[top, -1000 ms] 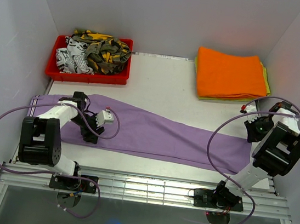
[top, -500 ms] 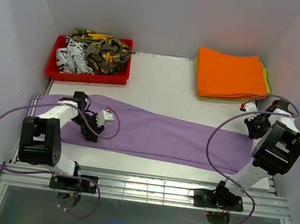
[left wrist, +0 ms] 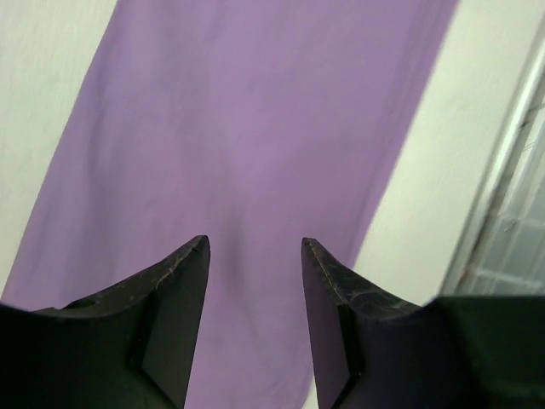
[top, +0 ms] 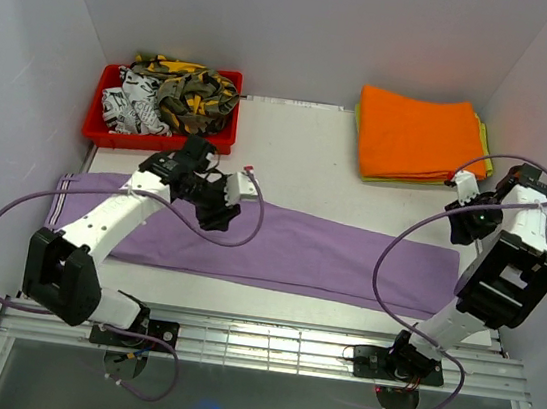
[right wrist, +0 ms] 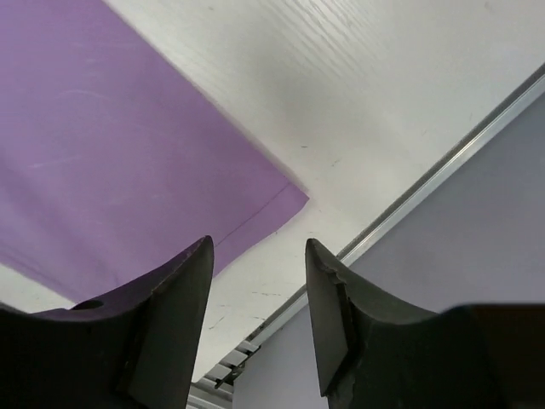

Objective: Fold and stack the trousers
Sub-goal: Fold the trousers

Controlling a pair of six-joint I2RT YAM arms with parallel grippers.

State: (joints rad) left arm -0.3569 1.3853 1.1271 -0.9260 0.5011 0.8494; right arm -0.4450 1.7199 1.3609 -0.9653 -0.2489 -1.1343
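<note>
The lilac-purple trousers (top: 297, 253) lie flat and stretched across the table, waist end at the left and leg ends at the right. My left gripper (top: 220, 213) hovers over their far edge, left of the middle. In the left wrist view it (left wrist: 255, 247) is open and empty, with the purple fabric (left wrist: 247, 128) below. My right gripper (top: 472, 229) is by the far right corner of the legs. In the right wrist view it (right wrist: 257, 247) is open and empty, above bare table just past the trouser corner (right wrist: 289, 200).
A red bin (top: 101, 131) of camouflage and black-and-white garments (top: 172, 95) stands at the back left. A folded orange cloth (top: 414, 132) on yellow-green cloths (top: 487, 147) lies at the back right. A metal rail (top: 256, 338) runs along the near edge. Walls close in on both sides.
My left arm has lifted off the left part of the trousers and swung right and toward the back. My right gripper has moved slightly toward the back. The trousers lie as before at the left.
</note>
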